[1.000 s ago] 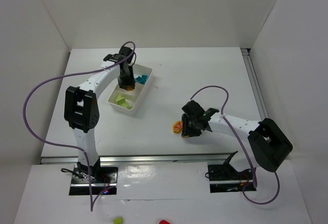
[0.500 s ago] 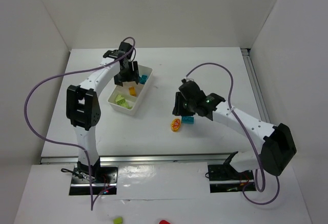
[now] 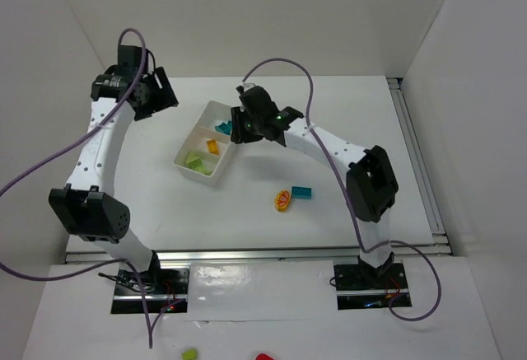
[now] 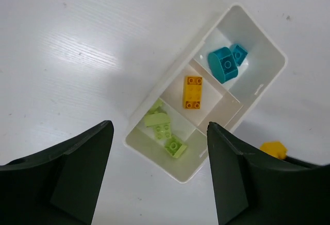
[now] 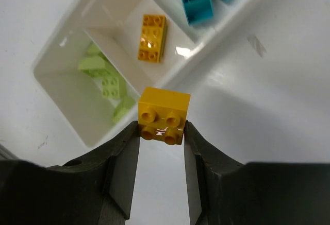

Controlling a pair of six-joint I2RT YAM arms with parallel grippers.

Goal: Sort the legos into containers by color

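Note:
The white tray holds teal legos in its far compartment, one yellow-orange brick in the middle one and lime green bricks in the near one. My right gripper is shut on a yellow brick, held just off the tray's long right side. In the top view this gripper hangs at that edge. My left gripper stands open and empty, high above the tray; in the top view it is to the left. An orange-red ring piece and a teal brick lie on the table.
White walls close the table at the back and both sides. A metal rail runs along the right edge. A lime piece and a red piece lie off the table near the bottom of the top view.
My left gripper opened over the tray, left a yellow-orange brick in the middle compartment, and swung up and left. My right arm carried a yellow brick from beside the ring piece to the tray.

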